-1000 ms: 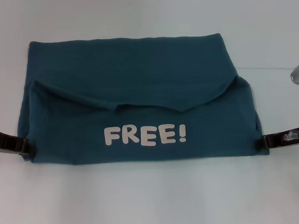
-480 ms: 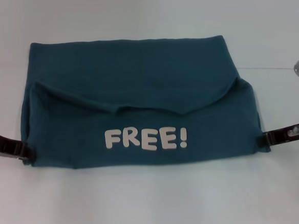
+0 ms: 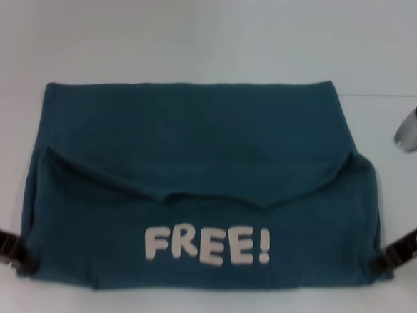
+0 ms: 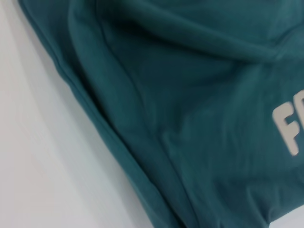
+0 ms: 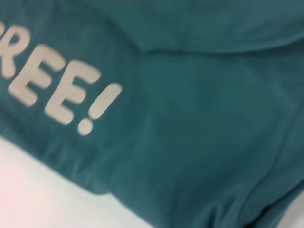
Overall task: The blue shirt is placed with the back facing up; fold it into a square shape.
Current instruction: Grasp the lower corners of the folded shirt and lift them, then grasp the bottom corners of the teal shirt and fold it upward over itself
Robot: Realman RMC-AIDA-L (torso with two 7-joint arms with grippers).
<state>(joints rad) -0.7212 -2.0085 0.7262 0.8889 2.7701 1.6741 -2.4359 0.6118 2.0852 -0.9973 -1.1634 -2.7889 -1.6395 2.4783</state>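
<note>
Since a second ago I see the blue shirt (image 3: pixel 199 184) dragged nearer on the white surface (image 3: pixel 203 27), left gripper (image 3: pixel 24 260) and right gripper (image 3: pixel 381 263) fingers clenched on its near corners.

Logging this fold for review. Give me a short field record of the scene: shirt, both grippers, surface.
shirt: blue shirt lies folded into a wide rectangle, white "FREE!" lettering facing up near the front edge
left gripper: left gripper at the shirt's near left corner, shut on the fabric
right gripper: right gripper at the near right corner, shut on the fabric
surface: white table
</note>
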